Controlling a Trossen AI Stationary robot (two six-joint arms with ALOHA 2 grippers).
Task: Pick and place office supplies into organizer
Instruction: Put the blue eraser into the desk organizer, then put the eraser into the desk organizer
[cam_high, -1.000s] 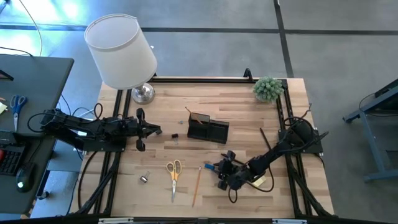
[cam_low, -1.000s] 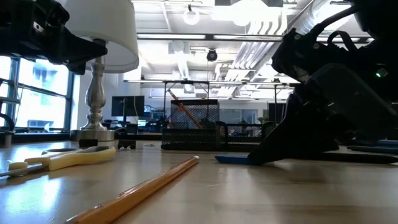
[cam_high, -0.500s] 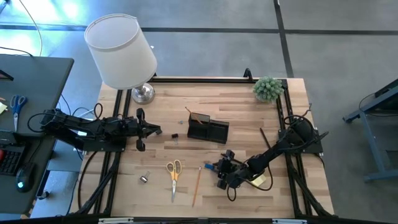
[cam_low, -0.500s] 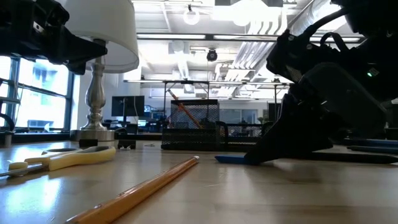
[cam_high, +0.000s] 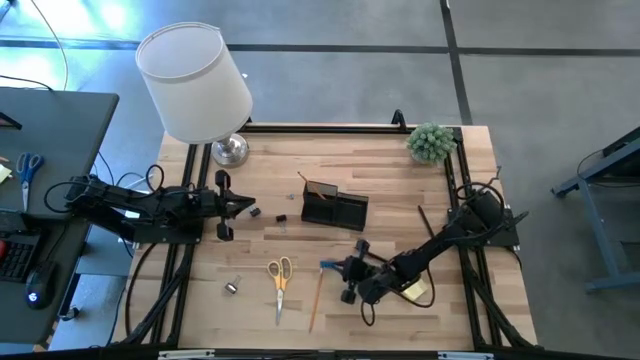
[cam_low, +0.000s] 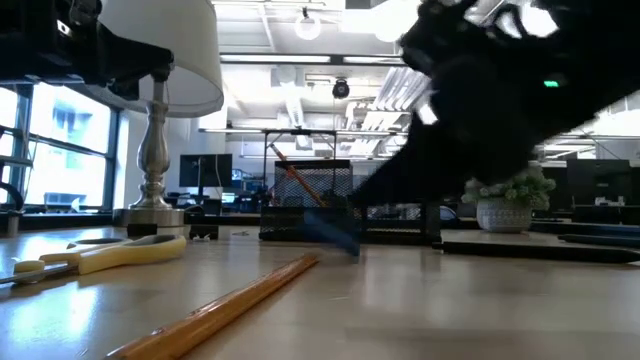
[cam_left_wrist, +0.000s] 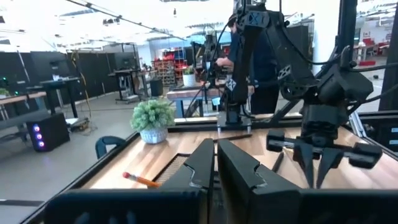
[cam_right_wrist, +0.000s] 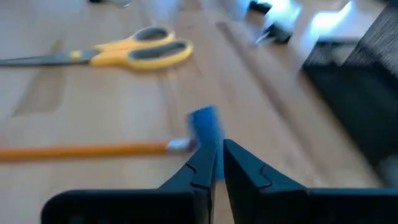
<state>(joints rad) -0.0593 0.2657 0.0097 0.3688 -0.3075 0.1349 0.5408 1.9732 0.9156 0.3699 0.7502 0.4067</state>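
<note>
Your right claw pinches the blue piece, with the pencil just beside it; your left claw, pressed together, waits over the counter.

One pair of yellow scissors, two pencils, one organizer, one lamp, one plant.

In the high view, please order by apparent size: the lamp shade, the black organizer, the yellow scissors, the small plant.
1. lamp shade
2. black organizer
3. yellow scissors and small plant: too alike to rank, the scissors longer, the plant wider.
</note>
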